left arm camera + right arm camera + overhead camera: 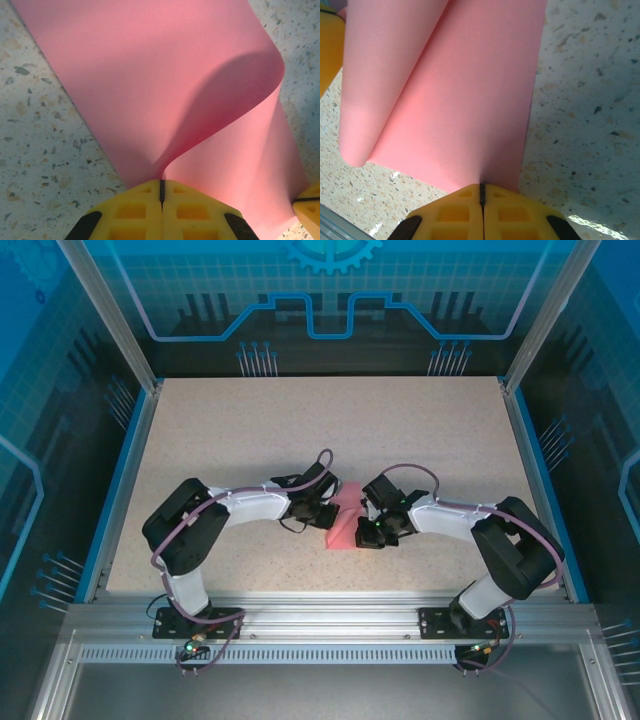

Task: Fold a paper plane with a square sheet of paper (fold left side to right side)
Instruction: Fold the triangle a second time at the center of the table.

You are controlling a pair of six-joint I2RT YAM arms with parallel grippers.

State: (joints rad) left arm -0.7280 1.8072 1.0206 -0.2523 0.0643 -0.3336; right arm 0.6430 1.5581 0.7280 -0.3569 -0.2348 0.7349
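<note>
The square sheet of paper (345,523), salmon pink, lies on the table between the two arms with its left part lifted and curling over to the right. My left gripper (328,512) is shut on the curled-up edge; in the left wrist view the sheet (150,75) arches away from the closed yellow gripper (161,182). My right gripper (372,532) is shut on the sheet's near right edge, and in the right wrist view the paper (465,100) runs into the closed gripper (481,187) with its rolled side at the left. The paper plane is out of view.
The speckled beige table (250,430) stretches behind and beside the paper, framed by blue edging and aluminium rails (320,615) at the front. The right gripper's yellow finger (307,207) shows at the lower right of the left wrist view.
</note>
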